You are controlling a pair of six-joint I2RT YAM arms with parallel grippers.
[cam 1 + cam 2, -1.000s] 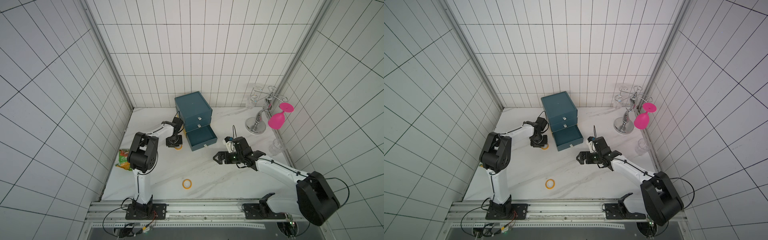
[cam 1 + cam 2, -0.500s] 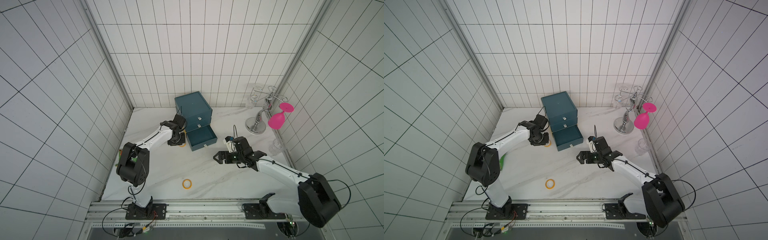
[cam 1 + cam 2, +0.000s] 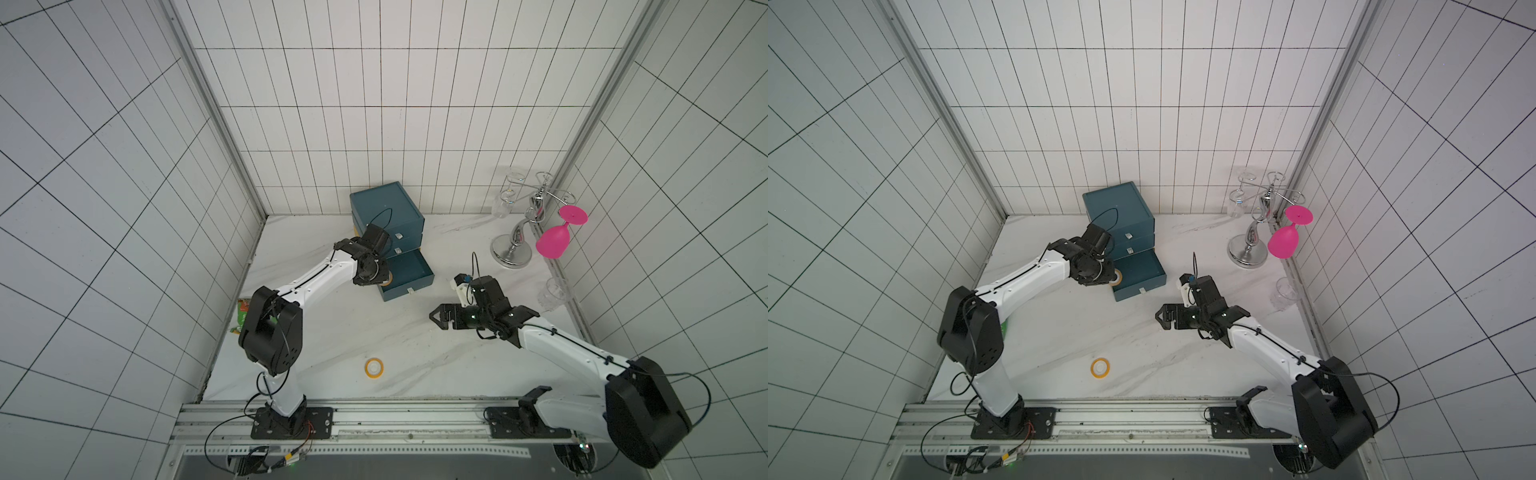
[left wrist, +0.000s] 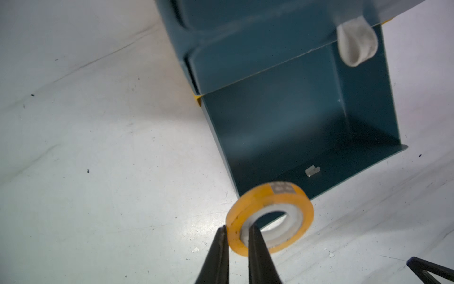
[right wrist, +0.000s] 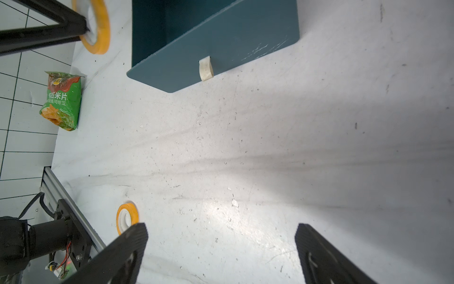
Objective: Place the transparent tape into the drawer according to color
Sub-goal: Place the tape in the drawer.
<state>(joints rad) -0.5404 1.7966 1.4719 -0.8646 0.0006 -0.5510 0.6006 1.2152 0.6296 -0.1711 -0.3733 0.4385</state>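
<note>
The left gripper [image 4: 237, 230] is clenched on the wall of an orange tape roll [image 4: 270, 199], with one finger through the core and one outside. The roll hangs over the left part of the open bottom drawer [image 3: 409, 272] of the cabinet [image 3: 384, 208]. It appears clear of the bench [image 3: 332, 332], though the gap is hard to judge. A second orange roll [image 3: 374, 368] lies flat on the near bench. The right gripper [image 3: 436, 322] is released, jaws wide, to the near right of the drawer.
</note>
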